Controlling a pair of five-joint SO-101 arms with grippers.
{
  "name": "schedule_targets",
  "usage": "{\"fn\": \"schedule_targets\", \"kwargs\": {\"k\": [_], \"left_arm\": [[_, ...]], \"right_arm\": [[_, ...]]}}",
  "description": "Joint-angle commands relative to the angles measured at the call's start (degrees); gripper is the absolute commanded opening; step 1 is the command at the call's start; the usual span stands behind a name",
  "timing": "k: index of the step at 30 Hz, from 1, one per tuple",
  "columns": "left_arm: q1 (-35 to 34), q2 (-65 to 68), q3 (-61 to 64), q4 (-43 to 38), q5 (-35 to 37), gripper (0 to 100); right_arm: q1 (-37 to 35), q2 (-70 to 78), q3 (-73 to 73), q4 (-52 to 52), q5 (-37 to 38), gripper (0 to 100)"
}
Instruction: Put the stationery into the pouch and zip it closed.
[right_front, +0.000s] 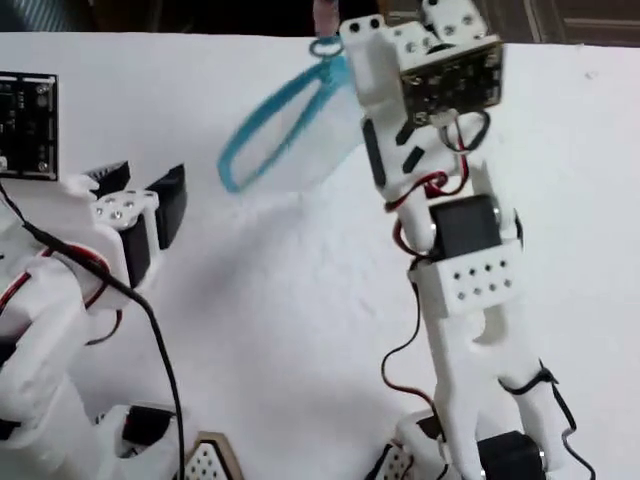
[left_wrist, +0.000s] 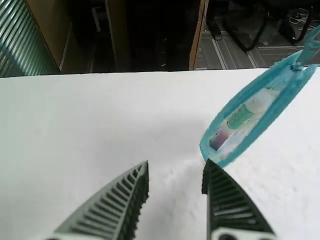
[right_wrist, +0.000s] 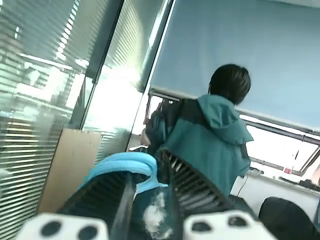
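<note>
Two white plastic arms work over a counter (right_front: 300, 310) draped in a plain white cloth.

The right hand (right_front: 340, 52) is up near the far edge of the counter, about midway along it. Its ribbed dark fingers (right_wrist: 192, 182) are clamped on the pouch (right_front: 300, 140), pinching the top end of the blue zip band (right_wrist: 125, 164). A small blue ring-shaped pull (right_front: 325, 46) sits just beside the grip.

The pouch is a long, soft case with clear, frosted sides and a bright blue fabric zip running around its rim. It hangs tilted from the right hand, sloping down toward the left edge of the counter. Whether its low end touches the cloth cannot be told. The zip is undone, and the mouth gapes in a narrow leaf shape.

Through that opening the left wrist view shows the stationery (left_wrist: 240, 117) lying inside the pouch. It looks like slim cylinders, one with a green patch and one with a purple patch, though the exact kind is hard to tell.

The left hand (right_front: 140, 182) (left_wrist: 175, 200) is low over the counter toward the left edge. Its two tapered, grooved dark fingers (left_wrist: 122, 200) are spread apart with nothing between them. The pouch's low end lies just beyond the tip of one finger.
</note>
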Motion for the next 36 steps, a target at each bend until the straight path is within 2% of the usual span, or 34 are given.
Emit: {"fn": "schedule_targets", "kwargs": {"k": [1,5,12,16,19,23,25,28,36], "left_arm": [[0.75,-0.92,0.09,-0.62,-0.26,19],[4.97,-1.1,0.09,-0.26,-3.78,20],[21.76,-3.82,1.41,-0.18,-14.15,19],[30.11,-4.97,12.22,-0.26,-21.36,15],[32.31,-5.58,21.36,-0.97,-25.14,11],[30.64,-5.85,31.38,-6.59,-26.2,10],[27.3,-5.85,36.31,-11.96,-25.93,9],[20.62,-5.85,41.76,-19.43,-25.85,2],[9.27,-5.85,50.46,-32.0,-24.26,2]], "right_arm": [[0.4,-0.22,-5.27,3.74,0.7,1.6],[0.31,0.48,-5.19,9.45,0.79,1.6],[0.04,5.05,-5.63,10.51,0.79,1.6],[0.13,8.22,-5.63,10.51,0.79,1.6],[0.22,9.45,-5.8,10.15,0.79,1.6],[0.04,10.07,-6.77,10.59,0.79,1.6],[0.04,10.07,-6.77,11.74,0.79,1.6],[0.48,9.98,-6.77,15.08,0.7,1.6],[2.51,8.48,-7.12,18.42,0.44,1.6]]}}
